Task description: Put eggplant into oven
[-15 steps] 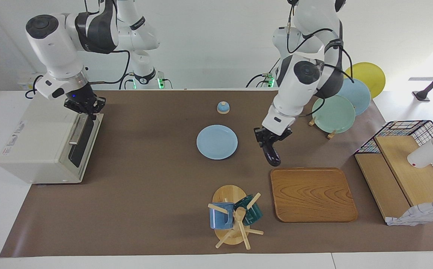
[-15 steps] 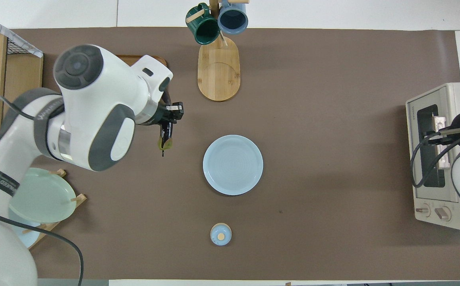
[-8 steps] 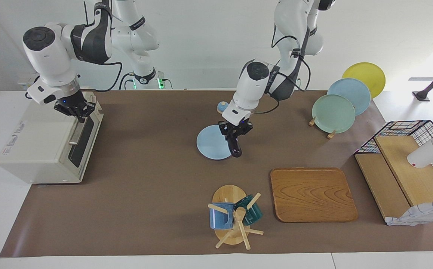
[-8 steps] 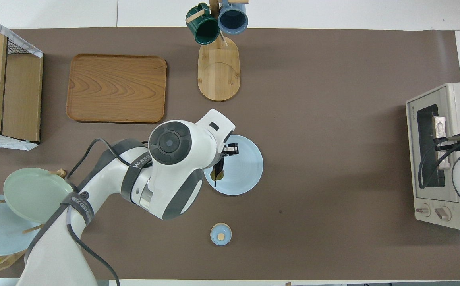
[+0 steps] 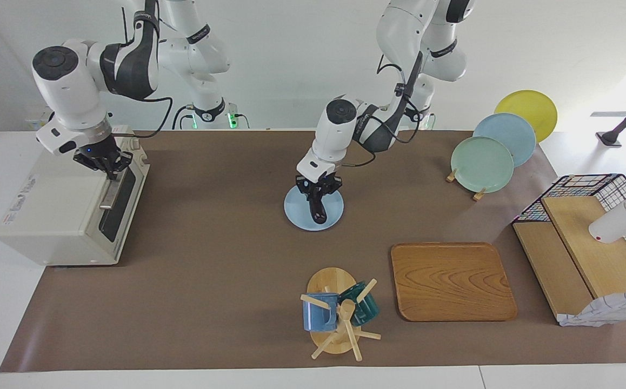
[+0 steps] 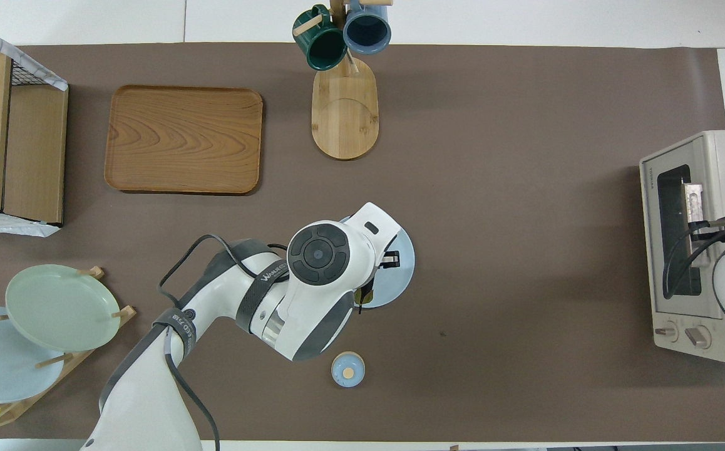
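The dark glossy eggplant (image 5: 319, 212) is held roughly level in my left gripper (image 5: 317, 195), which is shut around its middle. It is just over the light blue plate (image 5: 298, 216) in the middle of the table. From overhead the left arm's wrist covers most of the eggplant (image 6: 361, 299) and part of the plate (image 6: 402, 275). The cream-white oven (image 5: 59, 205) stands at the right arm's end of the table, its dark glass door (image 6: 672, 232) closed. My right gripper (image 5: 106, 166) is shut at the metal bar handle (image 5: 109, 190) along the door's top edge.
A wooden tray (image 5: 451, 281) and a mug tree (image 5: 340, 316) with a blue and a green mug lie farther from the robots than the plate. A small blue lidded dish (image 6: 348, 369) sits nearer to them. A plate rack (image 5: 483, 162) and a wire-and-wood shelf (image 5: 588, 243) fill the left arm's end.
The left arm has swung the eggplant from beside the wooden tray to over the blue plate, toward the oven's end. The right gripper has shifted a little along the oven's top front edge.
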Available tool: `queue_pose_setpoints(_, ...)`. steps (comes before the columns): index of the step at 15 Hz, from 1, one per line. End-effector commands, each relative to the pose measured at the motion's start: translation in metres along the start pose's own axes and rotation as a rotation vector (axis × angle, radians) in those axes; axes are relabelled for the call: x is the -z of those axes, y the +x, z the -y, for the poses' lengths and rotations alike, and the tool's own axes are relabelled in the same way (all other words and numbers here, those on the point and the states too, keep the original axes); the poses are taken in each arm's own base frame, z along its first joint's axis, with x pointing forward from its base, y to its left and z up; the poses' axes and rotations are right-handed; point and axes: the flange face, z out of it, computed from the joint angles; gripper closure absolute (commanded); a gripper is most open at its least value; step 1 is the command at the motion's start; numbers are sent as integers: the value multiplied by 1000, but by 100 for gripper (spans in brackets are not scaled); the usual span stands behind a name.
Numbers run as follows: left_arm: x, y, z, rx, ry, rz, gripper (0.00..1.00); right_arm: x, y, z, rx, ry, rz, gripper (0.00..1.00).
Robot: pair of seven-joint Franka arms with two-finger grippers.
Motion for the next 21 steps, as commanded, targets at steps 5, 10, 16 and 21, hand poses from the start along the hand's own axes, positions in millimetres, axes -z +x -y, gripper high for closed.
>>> queue_pose_setpoints(5,-1,-1,10,26,-4,-1,1,-13,-5,1,0,-8,-1,100)
queue_pose_setpoints(10,62,27,45,51,3,7,0,-26,-3,0,-8,4,-25,100)
queue_pose_setpoints(16,220,116,192,-3,63,43,0,-34,13,28,36,5,-47,100)
queue_pose_setpoints(21,293,105,265,23,132,18,0,-57,26,47,32,64,-56,100)
